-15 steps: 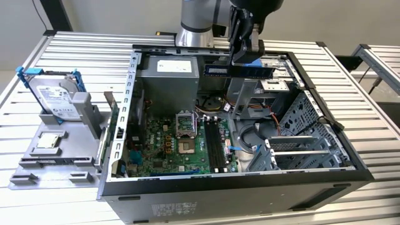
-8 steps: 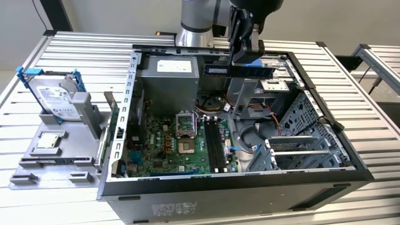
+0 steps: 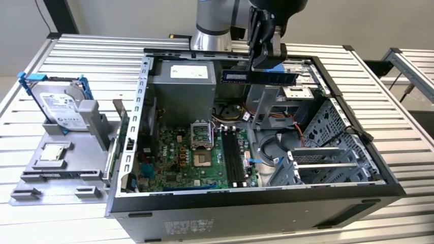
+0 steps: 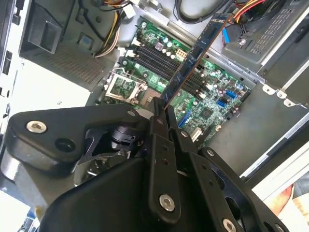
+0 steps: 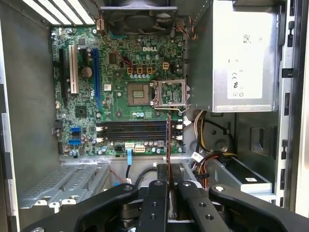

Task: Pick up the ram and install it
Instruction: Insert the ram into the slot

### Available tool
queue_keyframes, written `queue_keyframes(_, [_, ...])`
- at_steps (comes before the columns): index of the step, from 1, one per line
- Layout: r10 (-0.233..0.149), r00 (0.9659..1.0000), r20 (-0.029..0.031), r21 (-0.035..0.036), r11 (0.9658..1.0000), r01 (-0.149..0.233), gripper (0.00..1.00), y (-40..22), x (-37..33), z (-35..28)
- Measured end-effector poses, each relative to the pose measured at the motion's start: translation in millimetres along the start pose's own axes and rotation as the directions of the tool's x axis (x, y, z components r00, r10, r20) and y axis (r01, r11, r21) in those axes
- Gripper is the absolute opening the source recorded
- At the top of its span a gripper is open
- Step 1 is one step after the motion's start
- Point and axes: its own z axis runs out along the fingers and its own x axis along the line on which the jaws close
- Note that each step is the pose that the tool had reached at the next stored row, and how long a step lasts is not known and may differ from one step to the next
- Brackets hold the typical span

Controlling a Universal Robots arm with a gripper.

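The gripper hangs over the open computer case, jaws closed on the ram, whose gripped end is hidden between them in both wrist views.

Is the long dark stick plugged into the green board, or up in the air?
Out, up in the air. The gripper is shut on the ram above the open case; the memory slots below lie bare.
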Motion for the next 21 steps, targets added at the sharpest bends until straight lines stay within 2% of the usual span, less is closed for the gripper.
queue_keyframes(3, [0.003, 1.0, 0.0, 0.0001, 1.0, -0.003, 0.0, 0.0, 0.0, 0.0])
queue_keyframes(6, [0.046, 0.9989, -0.0001, 0.0017, 0.9989, -0.046, 0.0, -0.1, 0.0, 0.0])
queue_keyframes(8, [0.075, 0.9972, -0.0001, 0.0029, 0.9972, -0.075, 0.0, 0.0, 0.0, 0.0])
queue_keyframes(11, [0.121, 0.9927, 0.0, 0.0047, 0.9927, -0.121, 0.0, 0.0, 0.0, 0.0])
queue_keyframes(15, [0.185, 0.9827, 0.0002, 0.0072, 0.9827, -0.185, 0.0, 0.0, 0.0, -0.1])
queue_keyframes(19, [0.246, 0.9693, 0.0006, 0.0096, 0.9692, -0.246, 0.0, 0.0, 0.0, 0.0])
queue_keyframes(21, [0.276, 0.9612, 0.0006, 0.0109, 0.9612, -0.276, 0.0, 0.0, 0.0, 0.0])
